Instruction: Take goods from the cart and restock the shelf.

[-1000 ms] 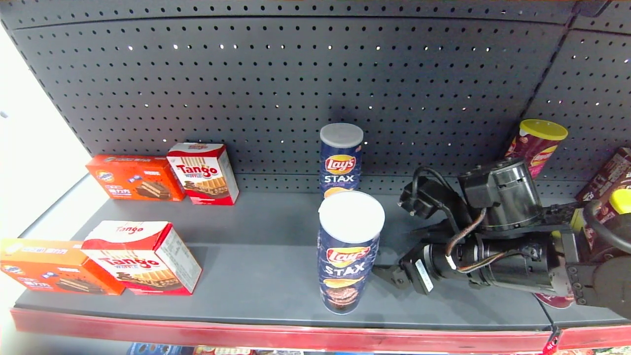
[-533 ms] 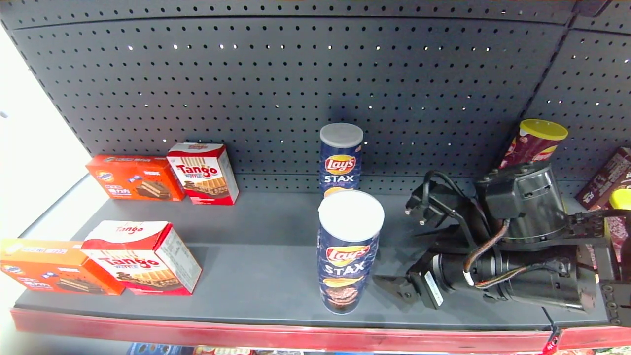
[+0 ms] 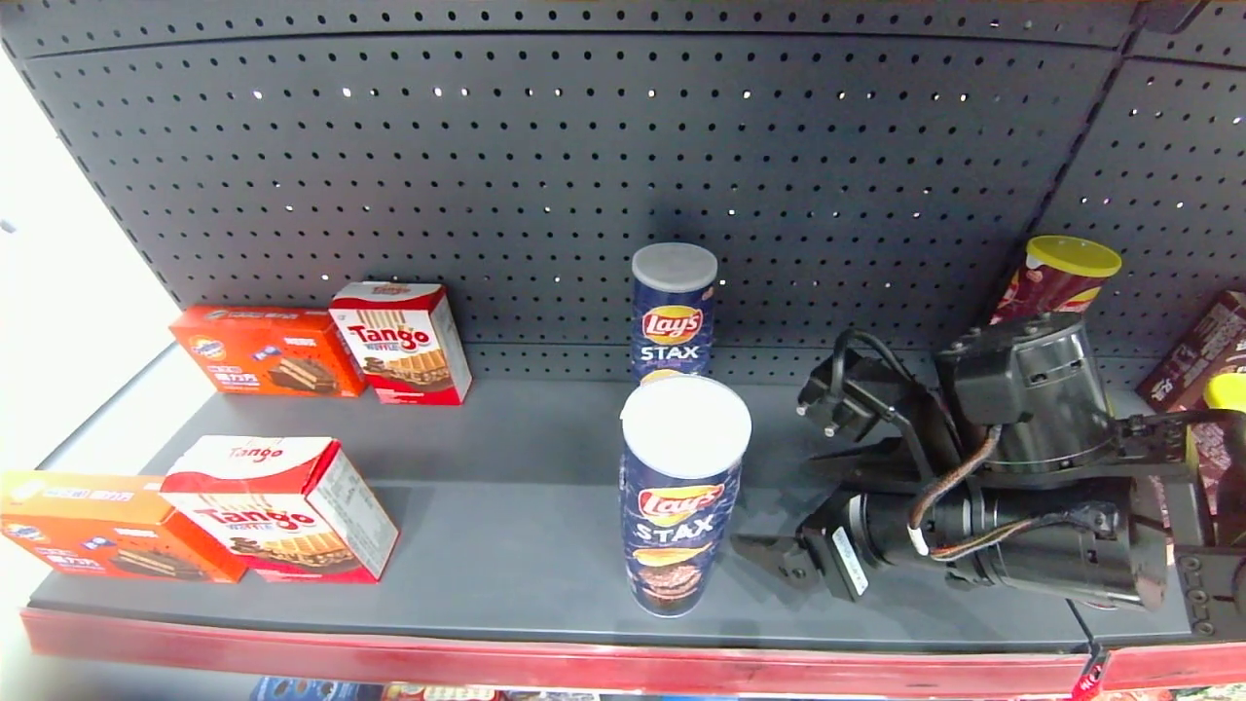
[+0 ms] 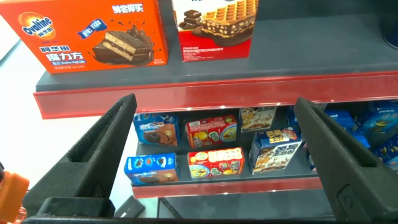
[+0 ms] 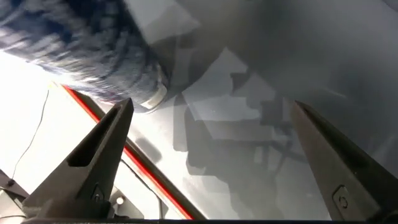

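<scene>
Two blue chip cans stand upright on the grey shelf [image 3: 506, 545]: the front can [image 3: 678, 497] near the red edge, the back can [image 3: 672, 312] against the pegboard. My right gripper [image 3: 779, 501] lies low over the shelf just right of the front can, open and holding nothing. In the right wrist view its fingers [image 5: 102, 158] stand spread, with the front can [image 5: 81, 56] blurred beyond one fingertip. My left gripper [image 4: 214, 102] is open and hangs in front of the shelf's red edge [image 4: 217, 93], holding nothing.
Wafer boxes [image 3: 282, 511] [image 3: 404, 341] and orange boxes [image 3: 97, 526] [image 3: 268, 349] fill the shelf's left part. A tilted maroon can with a yellow lid [image 3: 1061, 277] and a brown box [image 3: 1197, 360] sit behind my right arm. A lower shelf [image 4: 211, 162] holds several small boxes.
My right arm's wrist has drawn back to the right slightly. The front can has shifted a little to the left. The left side of the shelf is unchanged.
</scene>
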